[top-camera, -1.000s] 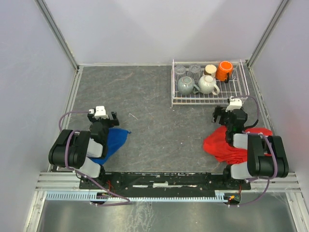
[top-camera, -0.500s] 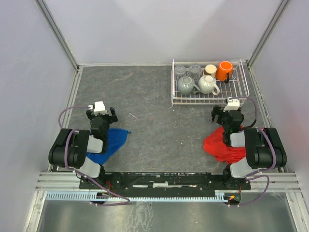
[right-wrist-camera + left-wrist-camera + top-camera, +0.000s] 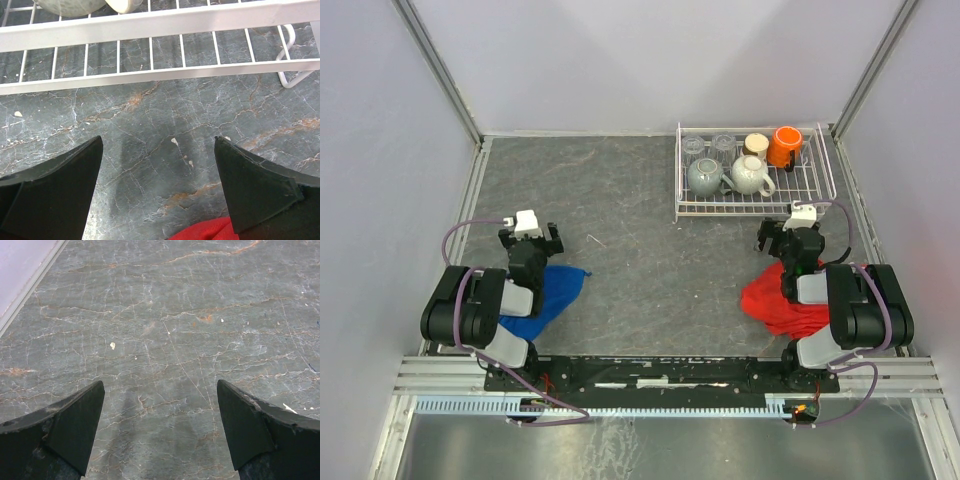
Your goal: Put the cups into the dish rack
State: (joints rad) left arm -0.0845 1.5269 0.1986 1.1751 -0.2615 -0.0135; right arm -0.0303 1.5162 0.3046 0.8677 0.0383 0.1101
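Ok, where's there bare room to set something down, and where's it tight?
The table is bare left of the dish rack, down to between the blue cloth and red cloth. The rack's front-right corner is free; cups crowd its left and back. Tight: rack front to right tool.

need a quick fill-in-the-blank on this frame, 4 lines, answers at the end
1. The rack holds ____ cups.
2. The left cloth is ____.
3. The right cloth is ____.
4. Both arms' jaws stand ____, holding nothing.

Missing words: six; blue; red; open.
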